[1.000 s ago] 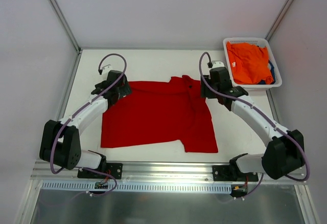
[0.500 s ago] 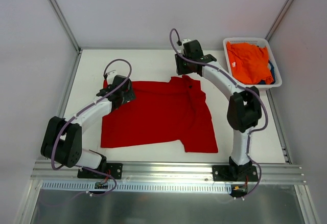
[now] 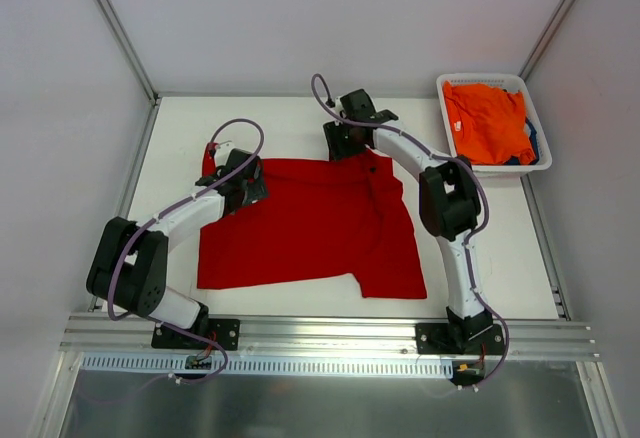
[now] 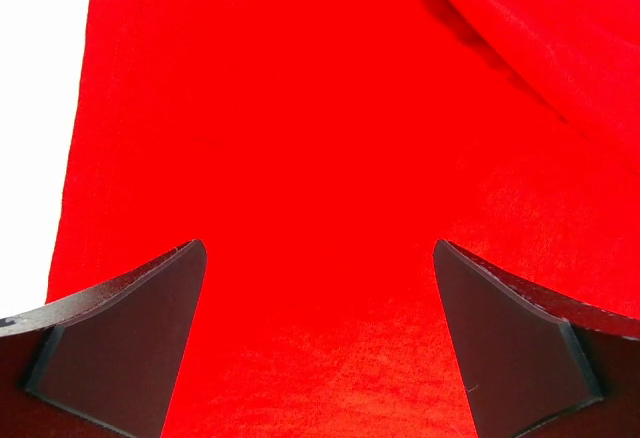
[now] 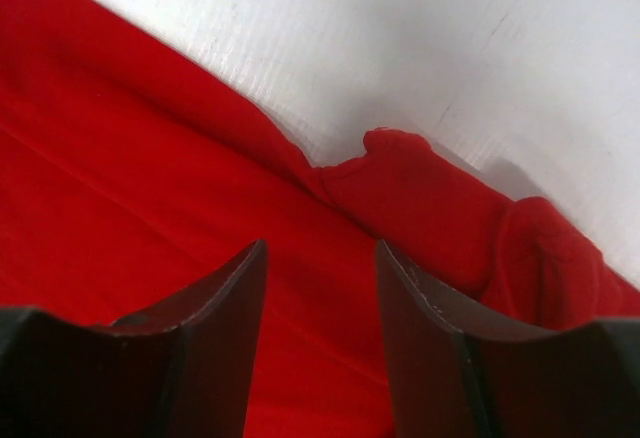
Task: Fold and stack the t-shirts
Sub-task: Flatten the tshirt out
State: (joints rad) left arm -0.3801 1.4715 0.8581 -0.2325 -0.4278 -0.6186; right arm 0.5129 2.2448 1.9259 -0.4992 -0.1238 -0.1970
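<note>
White counter (image 3: 485, 243) carries the red t-shirt (image 3: 310, 228), spread flat: soft, limp, light cloth, probably best pinched at its far edge. Left claw (image 4: 320, 258) gapes wide; right claw (image 5: 320, 250) narrower, empty.

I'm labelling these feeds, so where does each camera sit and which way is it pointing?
Top: fixed high behind the robot, looking down on the table, red shirt and basket; left arm and right arm show.
Left wrist: on the left arm, looking down on the red shirt; the open left pincer shows at the bottom.
Right wrist: on the right arm, facing the shirt's rumpled edge and bare table; the open right pincer shows.
Shared: all three see the red shirt.
</note>
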